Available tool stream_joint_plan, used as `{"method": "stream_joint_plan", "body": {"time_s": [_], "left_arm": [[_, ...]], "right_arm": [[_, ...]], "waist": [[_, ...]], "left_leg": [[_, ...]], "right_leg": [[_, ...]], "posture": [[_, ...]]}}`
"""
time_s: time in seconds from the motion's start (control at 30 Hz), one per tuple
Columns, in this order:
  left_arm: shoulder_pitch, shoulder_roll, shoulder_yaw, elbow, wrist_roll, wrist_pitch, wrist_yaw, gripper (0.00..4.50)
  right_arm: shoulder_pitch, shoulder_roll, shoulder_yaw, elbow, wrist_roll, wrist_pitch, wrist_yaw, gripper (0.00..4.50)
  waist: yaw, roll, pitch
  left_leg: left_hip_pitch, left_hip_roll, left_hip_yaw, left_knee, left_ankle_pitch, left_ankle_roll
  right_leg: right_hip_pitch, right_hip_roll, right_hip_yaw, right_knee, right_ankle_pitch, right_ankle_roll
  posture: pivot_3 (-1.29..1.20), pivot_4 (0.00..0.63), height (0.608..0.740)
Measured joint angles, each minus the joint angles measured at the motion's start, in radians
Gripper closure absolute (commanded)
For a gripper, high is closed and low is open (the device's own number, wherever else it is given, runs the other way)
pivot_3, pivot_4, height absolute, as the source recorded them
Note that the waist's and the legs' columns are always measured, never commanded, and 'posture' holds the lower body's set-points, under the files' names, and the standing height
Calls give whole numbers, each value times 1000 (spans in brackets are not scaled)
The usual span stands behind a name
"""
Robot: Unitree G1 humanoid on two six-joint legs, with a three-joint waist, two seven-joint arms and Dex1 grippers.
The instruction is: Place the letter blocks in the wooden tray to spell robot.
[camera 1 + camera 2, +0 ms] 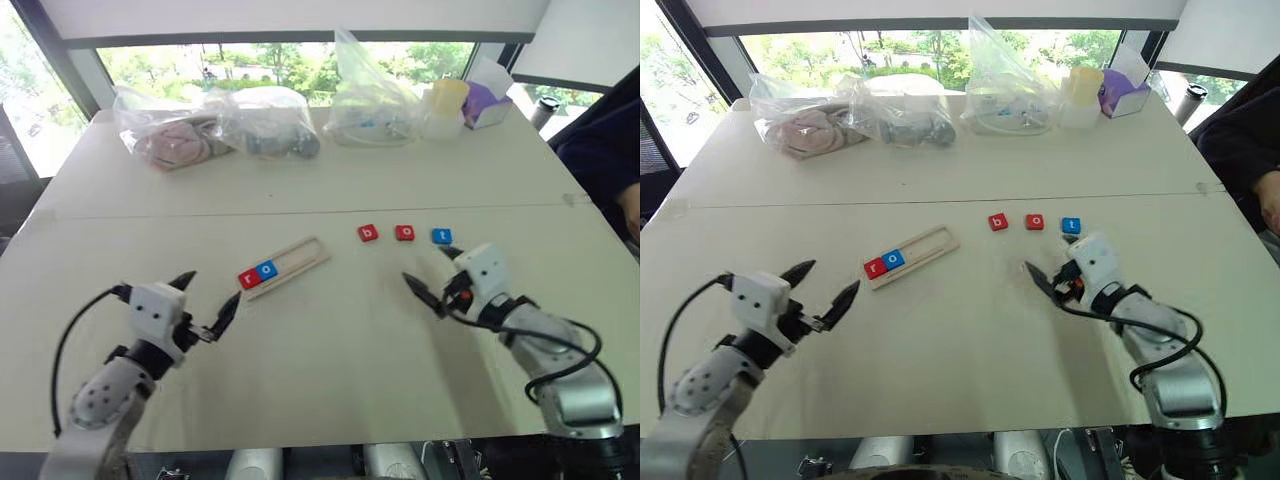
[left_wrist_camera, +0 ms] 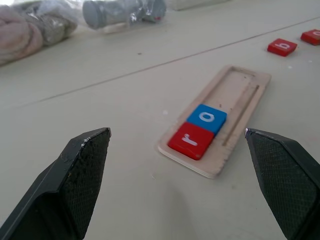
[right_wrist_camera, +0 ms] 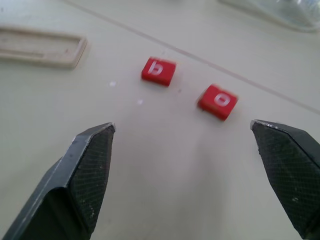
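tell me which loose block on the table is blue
The t block, at the right end of the loose row. The b block and the loose o block beside it are both red.

bright daylight from the windows (image 1: 280, 65), overexposed; soft shadows, blurry wrist views.

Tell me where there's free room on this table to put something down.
Bare tabletop lies between the wooden tray and the three loose blocks, and across the near half between both open grippers. The far edge is crowded with plastic bags and cups.
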Motion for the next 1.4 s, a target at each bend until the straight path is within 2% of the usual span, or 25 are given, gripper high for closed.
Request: {"method": "stream_joint_plan", "body": {"time_s": [0.43,0.67,1.1,1.17,1.23,1.4], "left_arm": [[-30,44,-1,-10,-49,41,-58,0],[-30,52,-1,-10,-44,42,-61,0],[-34,66,-14,-27,-38,44,-76,0],[-36,105,-21,-28,-36,42,-111,0],[-53,184,-24,-8,-36,39,-186,0],[-188,343,-22,126,-60,30,-395,0]], "right_arm": [[-19,-37,47,-20,49,48,102,54],[-90,-70,56,44,46,31,152,54],[-133,-107,74,87,45,2,233,54],[-135,-127,81,86,46,2,257,54],[-155,-173,93,86,55,5,309,54],[-300,-281,124,110,68,-19,460,54]], "waist": [[0,0,0],[1,0,0],[1,0,0],[2,0,0],[2,0,0],[-1,0,1]], "left_leg": [[0,-1,0,6,0,0],[0,-1,1,6,0,0],[2,-1,2,7,0,0],[3,-1,2,7,0,0],[5,-1,6,8,0,0],[7,0,9,8,0,0]], "right_leg": [[0,0,0,4,1,0],[0,0,0,6,1,0],[0,0,1,11,1,0],[0,1,1,12,1,0],[0,1,1,14,0,0],[1,2,3,15,0,-1]], "posture": [[0,150,740],[0,150,740],[0,150,740],[0,150,740],[0,150,740],[0,150,740]]}}
